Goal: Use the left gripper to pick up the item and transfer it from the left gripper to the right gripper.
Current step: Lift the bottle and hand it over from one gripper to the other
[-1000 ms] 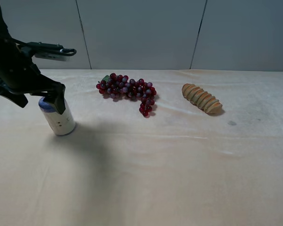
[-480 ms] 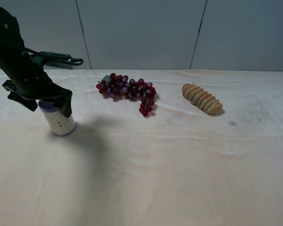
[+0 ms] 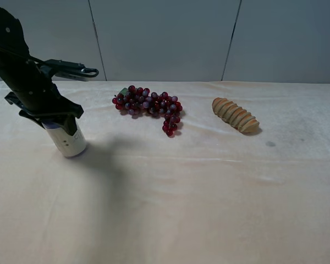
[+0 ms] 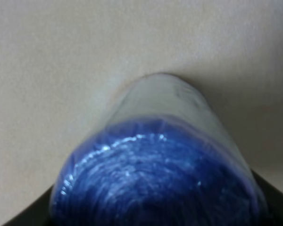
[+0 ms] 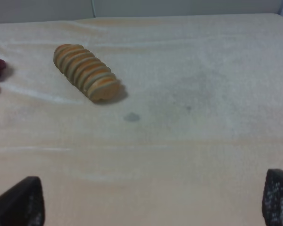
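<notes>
The can (image 3: 71, 143), white with purple-blue ends, is standing on end on the table (image 3: 209, 192) at its left side, well apart from the grape bunch (image 3: 148, 104) and the bread-like piece (image 3: 235, 115). The left gripper (image 3: 58, 122) is straddling the can's top end. In the left wrist view the blue top is filling the frame between two dark fingers (image 4: 273, 200), but whether they are pressing on it cannot be told. The right gripper (image 5: 153, 202) is hanging with its jaws spread wide, holding nothing, over bare table near the bread-like piece. The can is looking rigid and probably light, with a smooth, likely slippery label. A firm squeeze across the upper wall is therefore seeming the sound hold, leaving the lower body free for the other pincer.
</notes>
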{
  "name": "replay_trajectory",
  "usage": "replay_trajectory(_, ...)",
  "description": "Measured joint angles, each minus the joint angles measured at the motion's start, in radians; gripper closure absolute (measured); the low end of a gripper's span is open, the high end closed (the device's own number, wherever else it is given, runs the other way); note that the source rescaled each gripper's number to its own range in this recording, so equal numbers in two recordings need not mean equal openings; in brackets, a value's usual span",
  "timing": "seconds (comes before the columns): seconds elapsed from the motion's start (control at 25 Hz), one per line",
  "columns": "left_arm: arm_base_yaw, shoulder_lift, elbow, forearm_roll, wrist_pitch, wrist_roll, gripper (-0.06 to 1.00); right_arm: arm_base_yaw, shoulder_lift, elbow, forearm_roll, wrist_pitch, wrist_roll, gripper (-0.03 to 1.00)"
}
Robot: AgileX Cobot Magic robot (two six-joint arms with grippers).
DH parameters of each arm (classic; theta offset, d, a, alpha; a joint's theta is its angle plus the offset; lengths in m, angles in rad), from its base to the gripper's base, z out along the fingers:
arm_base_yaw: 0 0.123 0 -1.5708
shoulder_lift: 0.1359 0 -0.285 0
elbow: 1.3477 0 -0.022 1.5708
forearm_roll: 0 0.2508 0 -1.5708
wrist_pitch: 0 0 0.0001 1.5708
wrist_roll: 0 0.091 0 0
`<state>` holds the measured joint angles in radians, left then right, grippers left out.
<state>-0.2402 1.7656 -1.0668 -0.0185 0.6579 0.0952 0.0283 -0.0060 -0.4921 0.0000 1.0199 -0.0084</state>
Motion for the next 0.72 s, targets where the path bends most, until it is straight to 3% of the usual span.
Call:
replay_trajectory(0.16,0.0,-0.035,-0.067,-0.036,0.043,0.0,0.93,0.0,0.0,0.0,0.0,0.0,0.0,-0.03)
replay_trajectory(0.48,0.0,-0.153,-0.192,-0.187,0.183,0.013,0.93,0.0,0.0,0.0,0.0,-0.001,0.0,-0.03)
replay_trajectory(0.72,0.0,-0.161,-0.197,-0.442,0.233,0.152,0.93,0.0,0.032,-0.006,0.056,0.0,0.0,-0.03)
